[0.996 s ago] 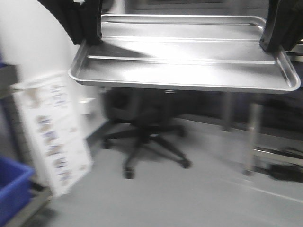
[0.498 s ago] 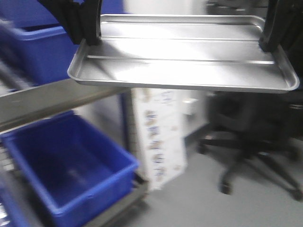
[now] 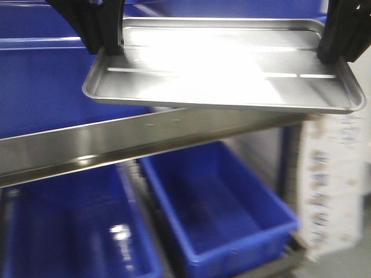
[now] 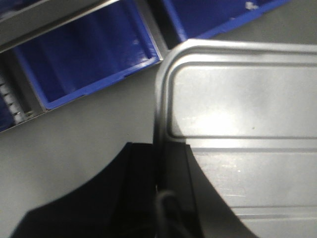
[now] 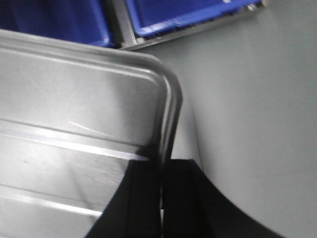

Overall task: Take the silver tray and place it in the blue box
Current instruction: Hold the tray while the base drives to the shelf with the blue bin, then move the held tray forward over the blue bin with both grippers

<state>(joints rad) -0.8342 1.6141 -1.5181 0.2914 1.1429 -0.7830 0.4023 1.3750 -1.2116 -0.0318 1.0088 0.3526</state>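
Note:
The silver tray [image 3: 223,66], shiny with two long ridges, hangs level in the air near the top of the front view. My left gripper [image 3: 104,43] is shut on its left rim and my right gripper [image 3: 336,46] is shut on its right rim. The left wrist view shows the tray [image 4: 247,129] with my left gripper [image 4: 159,163] clamped over its edge. The right wrist view shows the tray [image 5: 74,114] with my right gripper [image 5: 161,171] clamped on its edge. A blue box [image 3: 220,208] stands open on the lower shelf, below the tray.
A steel shelf rail [image 3: 145,139] runs across just under the tray. Another blue crate [image 3: 69,231] sits lower left, and more blue crates [image 3: 40,87] stand on the upper shelf behind. A printed white carton [image 3: 336,185] stands at the right on the grey floor.
The view has swung left: the office chair has left the frame, the carton has slid to the right edge, and the shelf with blue crates now fills the view. The tray stays held.

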